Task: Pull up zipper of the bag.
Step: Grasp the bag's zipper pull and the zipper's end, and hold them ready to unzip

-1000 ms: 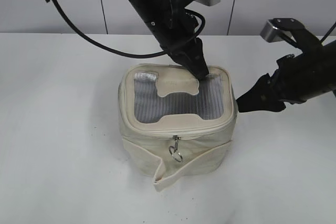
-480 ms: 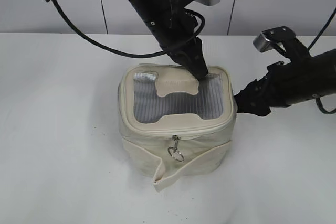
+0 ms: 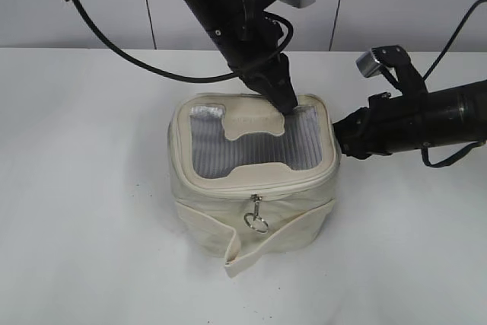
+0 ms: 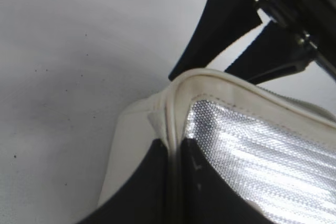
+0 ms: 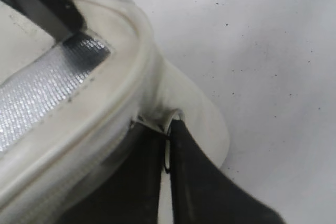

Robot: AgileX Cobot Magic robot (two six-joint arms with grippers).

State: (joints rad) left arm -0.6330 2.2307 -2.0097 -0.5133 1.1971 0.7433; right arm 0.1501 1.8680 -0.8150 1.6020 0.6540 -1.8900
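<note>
Bag (image 3: 253, 180) on speckled white table (image 3: 91, 188), pale panelled wall (image 3: 380, 5), left end effector (image 4: 174, 153) pinching lid rim, right end effector (image 5: 167, 153) clamping ring pull.

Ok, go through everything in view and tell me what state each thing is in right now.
bag: upright on the table, lid down
front slider: at the front middle, ring hanging free
strap: loose, end sagging at the front
left gripper: jaws shut on the lid's edge
right gripper: jaws shut on a ring pull

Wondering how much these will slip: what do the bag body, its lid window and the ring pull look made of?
Bag: cream woven fabric, matte, creasing softly. Lid window: silvery ribbed sheet, glossy, perhaps plastic or foil. Ring pull: shiny silver, likely metal.
</note>
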